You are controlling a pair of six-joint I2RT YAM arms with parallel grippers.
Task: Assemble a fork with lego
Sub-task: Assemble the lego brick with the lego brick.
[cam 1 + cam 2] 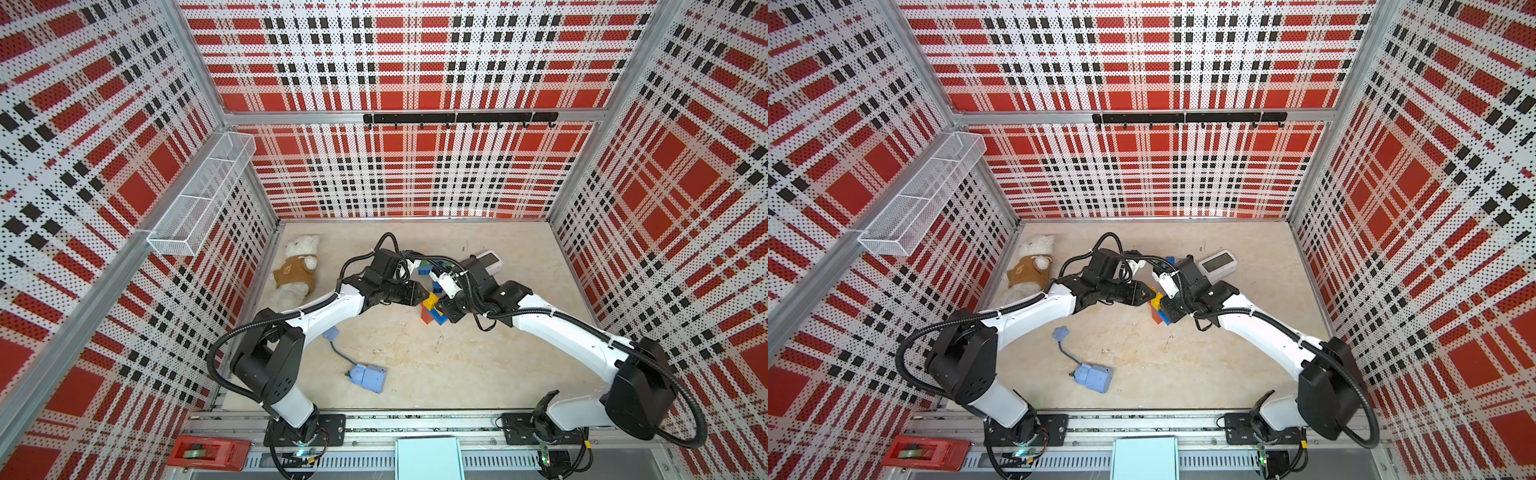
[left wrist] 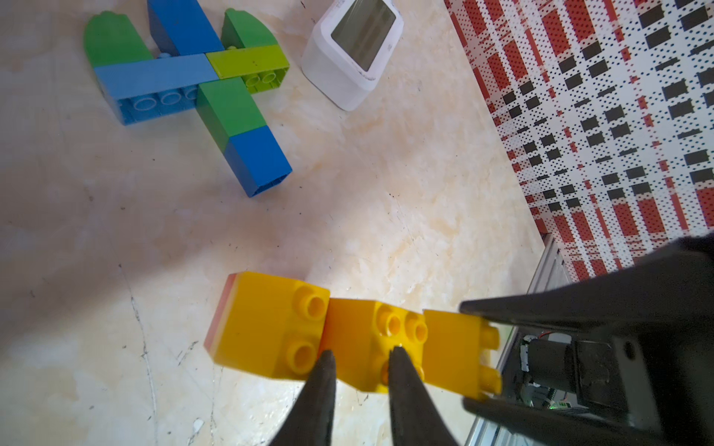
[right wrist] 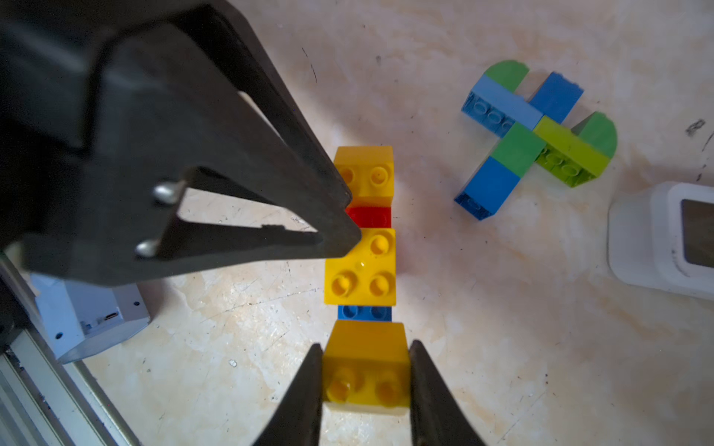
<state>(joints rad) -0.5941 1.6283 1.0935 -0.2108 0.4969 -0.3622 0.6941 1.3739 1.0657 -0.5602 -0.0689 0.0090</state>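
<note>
The right fingers pinch the yellow end brick by its two sides, likely to steady the whole row of lego near the middle of the worktop. The left fingers, drawn nearly together, rest their tips on the middle yellow brick. Whether they nip a stud or merely press it home I cannot tell. A red brick and a blue brick show beneath the yellow ones, suggesting a handle being stacked. Well apart lies the three-pronged piece, probably the fork's head, beside a white device. Its screen is blank, and no readable writing shows in either wrist view.
</note>
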